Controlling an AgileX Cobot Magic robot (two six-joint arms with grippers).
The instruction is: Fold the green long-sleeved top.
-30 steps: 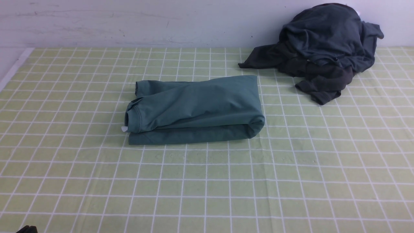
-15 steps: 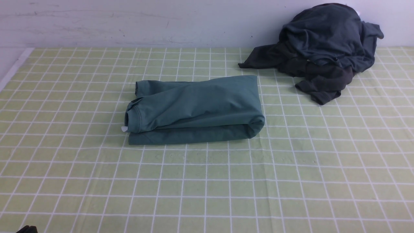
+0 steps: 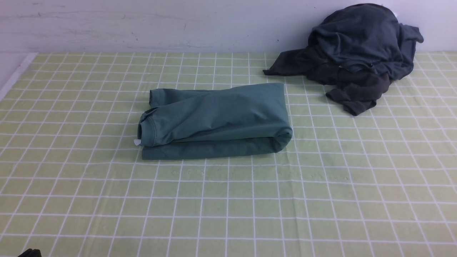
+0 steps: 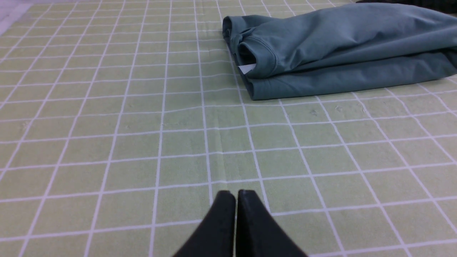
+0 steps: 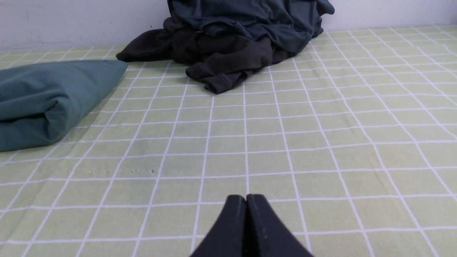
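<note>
Fingers of the left gripper (image 4: 235, 194) are pressed together with nothing between them, hovering low over the checked tablecloth (image 3: 89, 178) on the near left, well apart from any garment. Toward the middle, the green long-sleeved top (image 3: 217, 119) lies as a compact bundle, its ribbed neck (image 3: 147, 129) and white tag (image 3: 137, 142) at the left end and a rounded fold at the right. It looks finished, so the sound course is probably to leave it alone; any tidying should press down on the top layer, not drag it. Farther right, against the far wall, the dark garments (image 3: 357, 53) sit in a heap, clear of the top. On the near right, the right gripper (image 5: 246, 200) is likewise closed and empty.
</note>
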